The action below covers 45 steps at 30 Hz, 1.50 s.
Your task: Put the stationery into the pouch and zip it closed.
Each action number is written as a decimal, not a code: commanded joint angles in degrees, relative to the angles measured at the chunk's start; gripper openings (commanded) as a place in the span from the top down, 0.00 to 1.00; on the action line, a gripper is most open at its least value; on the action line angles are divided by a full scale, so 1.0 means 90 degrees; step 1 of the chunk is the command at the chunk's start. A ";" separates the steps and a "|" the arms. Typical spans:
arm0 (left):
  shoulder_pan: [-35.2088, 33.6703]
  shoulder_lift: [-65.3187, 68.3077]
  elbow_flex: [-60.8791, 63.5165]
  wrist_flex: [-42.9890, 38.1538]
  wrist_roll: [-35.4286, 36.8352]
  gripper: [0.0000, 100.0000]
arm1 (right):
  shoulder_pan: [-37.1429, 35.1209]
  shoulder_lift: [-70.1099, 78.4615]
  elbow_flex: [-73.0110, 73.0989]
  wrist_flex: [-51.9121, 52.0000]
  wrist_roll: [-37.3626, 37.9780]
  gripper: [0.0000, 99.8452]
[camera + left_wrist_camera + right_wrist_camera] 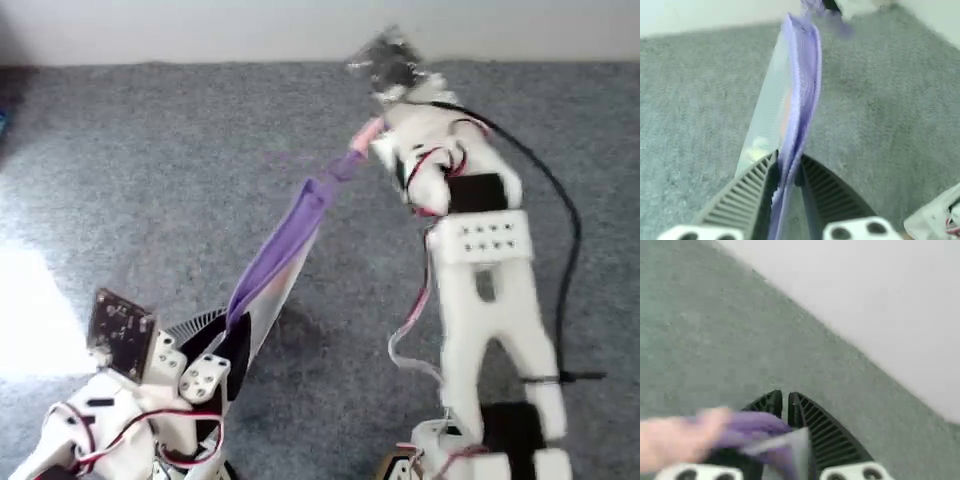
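High view — the purple pouch (280,250) hangs taut above the carpet (120,150), left gripper (232,335) clamped on its near end, right gripper (378,145) pinching the strap at its far end — you should draw the zip straight along it, without slack.

Left gripper (787,162) low at near side, jaws pinched on pouch (795,90) end; right gripper (378,148) far forward, arm extended, jaws clamped on strap at pouch's opposite end

Grey carpet-textured surface (150,150). Plain white wall (200,25) runs along its far edge. Bright light patch (30,310) near one side.
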 commanded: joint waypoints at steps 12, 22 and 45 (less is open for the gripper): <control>-0.1094 -0.0059 -0.0044 0.0078 0.0117 0.75 | 0.0923 -0.0161 -0.0420 0.1900 0.0020 0.99; -0.2716 -0.0049 0.0767 -0.0586 0.0107 0.70 | 0.1685 -0.0122 -0.0420 0.3004 -0.0762 0.99; -0.3692 0.0664 0.1099 -0.1162 0.0264 0.70 | 0.2769 -0.0962 0.0147 0.4586 -0.0811 0.99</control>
